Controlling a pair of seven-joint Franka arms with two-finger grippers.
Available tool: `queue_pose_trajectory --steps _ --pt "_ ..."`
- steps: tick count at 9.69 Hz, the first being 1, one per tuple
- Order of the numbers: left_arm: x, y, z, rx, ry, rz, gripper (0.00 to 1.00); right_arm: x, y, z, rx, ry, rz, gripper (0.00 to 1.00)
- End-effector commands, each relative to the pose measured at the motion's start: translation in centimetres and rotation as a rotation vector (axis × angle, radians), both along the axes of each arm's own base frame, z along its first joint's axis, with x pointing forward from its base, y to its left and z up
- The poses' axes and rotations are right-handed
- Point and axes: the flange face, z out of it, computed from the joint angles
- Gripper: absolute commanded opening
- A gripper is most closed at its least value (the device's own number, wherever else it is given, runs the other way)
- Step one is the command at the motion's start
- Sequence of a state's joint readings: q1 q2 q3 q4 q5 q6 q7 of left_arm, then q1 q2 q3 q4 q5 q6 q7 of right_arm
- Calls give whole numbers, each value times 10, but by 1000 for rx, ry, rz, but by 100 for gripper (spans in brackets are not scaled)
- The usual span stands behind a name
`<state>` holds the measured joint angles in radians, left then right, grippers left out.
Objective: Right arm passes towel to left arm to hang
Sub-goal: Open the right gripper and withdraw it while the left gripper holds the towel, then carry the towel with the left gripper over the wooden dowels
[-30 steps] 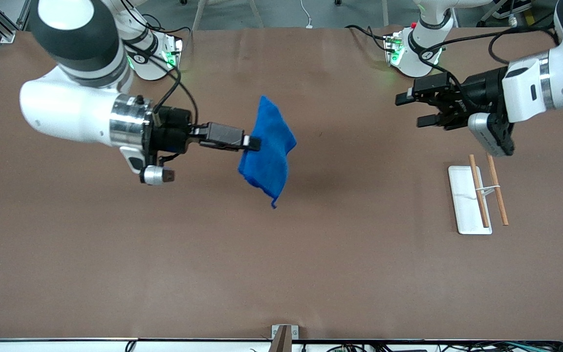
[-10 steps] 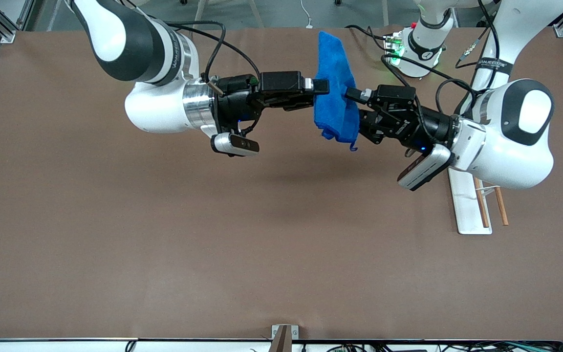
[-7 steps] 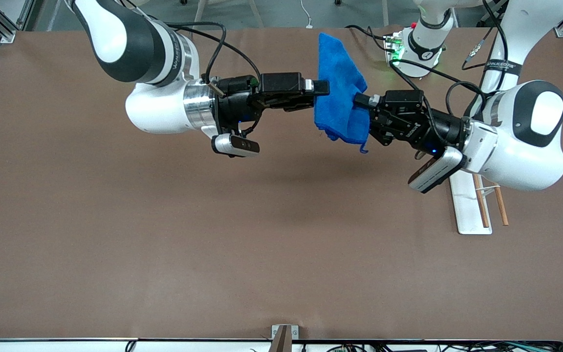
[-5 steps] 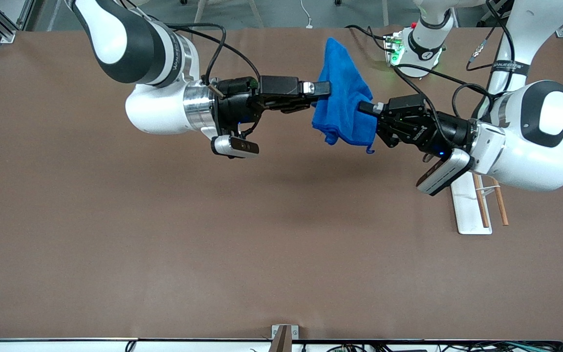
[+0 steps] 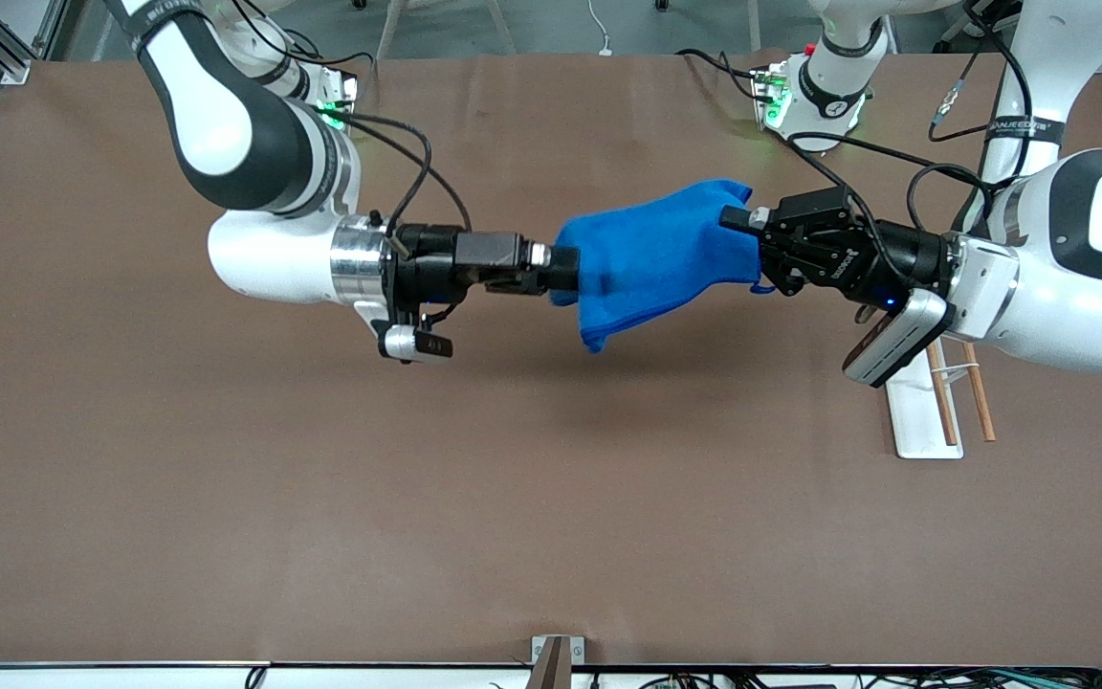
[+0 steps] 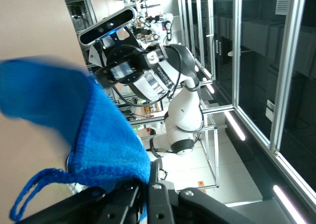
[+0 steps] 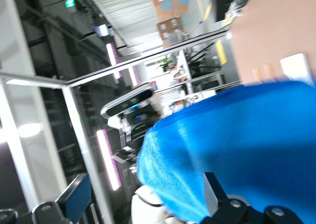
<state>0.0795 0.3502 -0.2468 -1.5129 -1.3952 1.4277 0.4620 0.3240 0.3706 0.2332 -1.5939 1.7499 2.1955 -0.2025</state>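
Note:
The bright-blue towel point(image 5: 656, 254) is stretched in the air over the middle of the table, between the two grippers. My right gripper point(image 5: 565, 273) is open at the end of the towel toward the right arm's side, and a loose corner hangs just below it. My left gripper point(image 5: 742, 225) is shut on the other end. In the left wrist view the towel point(image 6: 74, 115) is pinched between the closed fingers point(image 6: 158, 199), with its looped thread point(image 6: 29, 199) dangling. In the right wrist view the towel point(image 7: 256, 135) covers much of the view, and both fingers show.
A white rack base point(image 5: 914, 421) with two wooden rods point(image 5: 977, 392) stands near the left arm's end of the table, partly under the left wrist. Both arm bases stand along the table edge farthest from the front camera.
The left gripper closed on the towel and drew it toward the left arm's end. The right gripper came down and back. The towel went from hanging upright to stretched between the two grippers.

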Motion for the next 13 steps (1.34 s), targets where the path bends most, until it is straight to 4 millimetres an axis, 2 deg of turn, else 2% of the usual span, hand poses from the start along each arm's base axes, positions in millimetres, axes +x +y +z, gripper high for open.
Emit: queue_pose_trajectory --steps 1,2,3,4,5,6,7,8,10,11,13 --pt "4 24 -21 122 -20 -7 0 -8 -37 -44 -165 2 11 100" --pt "6 35 -25 220 -44 -17 0 -6 -58 -67 -232 17 4 100" --pt "6 42 -29 334 -50 -31 0 -5 -80 -82 -284 26 -8 100" --pt "7 57 -32 456 -55 -33 0 -1 -116 -90 -357 11 -16 100" --pt "6 66 -39 544 -67 -43 0 -1 -136 -96 -450 -20 9 100" --pt "9 86 -40 607 -48 -17 0 8 -167 -100 -555 -55 18 100" --pt "10 94 -31 698 -12 14 0 15 -197 -101 -671 -95 35 100" --pt "9 102 -21 821 33 54 0 19 -230 -99 -779 -128 67 100" --pt "9 118 -26 964 100 105 0 25 -300 -84 -962 -156 113 100" --pt "11 138 -29 1061 122 155 0 28 -327 -69 -1055 -190 120 100" --pt "11 157 -40 1271 117 175 0 28 -380 -38 -1239 -211 105 100"
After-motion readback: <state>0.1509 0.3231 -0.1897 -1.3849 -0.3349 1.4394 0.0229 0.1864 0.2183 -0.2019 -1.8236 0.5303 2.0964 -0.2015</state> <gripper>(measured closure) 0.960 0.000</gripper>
